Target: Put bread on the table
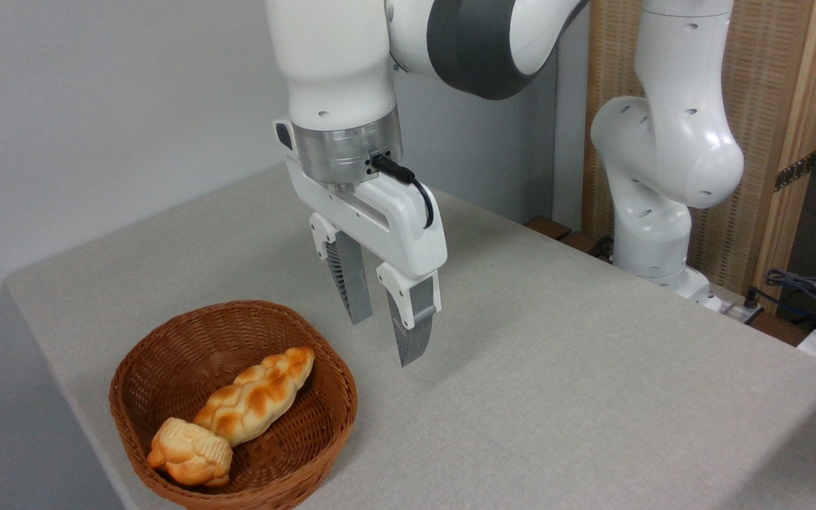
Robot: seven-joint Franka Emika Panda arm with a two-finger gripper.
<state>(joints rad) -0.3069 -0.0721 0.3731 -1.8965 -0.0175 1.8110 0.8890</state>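
The grey-beige table [557, 368] has a cloth-like top and rounded corners. A brown wicker basket [167, 354] sits directly on it at about eight o'clock, near the front-left edge.

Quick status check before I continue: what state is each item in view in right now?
Claw: open, empty, hanging above the table right of the basket.
Bread: lying in the basket, at its front, untouched.
Braided loaf: lying in the basket, against the bread.
Basket: upright on the table, holding both.
Table: no bread on it yet.
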